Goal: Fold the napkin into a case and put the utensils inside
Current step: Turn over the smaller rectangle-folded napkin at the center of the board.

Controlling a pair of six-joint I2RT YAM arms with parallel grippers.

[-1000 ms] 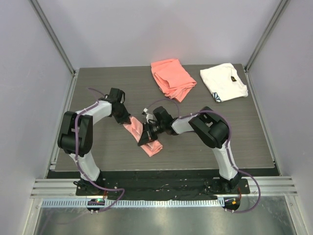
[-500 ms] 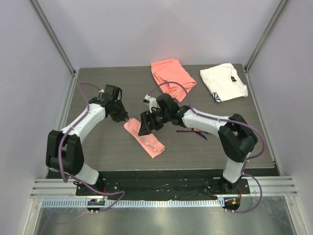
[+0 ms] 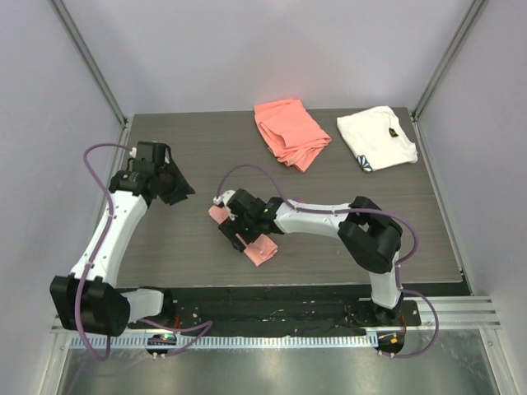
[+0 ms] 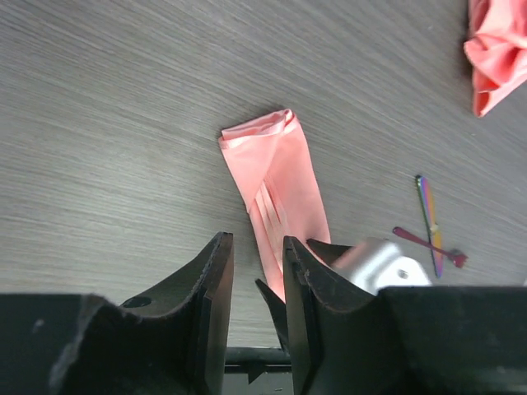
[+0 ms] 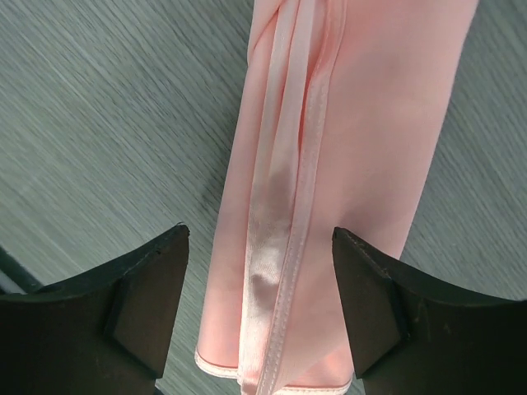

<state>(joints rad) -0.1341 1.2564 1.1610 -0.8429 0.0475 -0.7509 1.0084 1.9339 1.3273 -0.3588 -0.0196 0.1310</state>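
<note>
Both claws hang parted: right claw [image 5: 259,247] over the case [image 5: 370,123], left claw [image 4: 256,247] aside, utensils [image 4: 430,230] nearby, coral cloth [image 3: 288,132] farther back.

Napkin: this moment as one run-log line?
case: folded flat | right gripper: open over case | left gripper: open, empty | utensils: outside case

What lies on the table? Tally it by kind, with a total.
Cloths: 3 (pale-pink napkin, coral-orange cloth, white cloth)
Utensils: 2, crossed, seen from the left wrist
Total: 5
</note>
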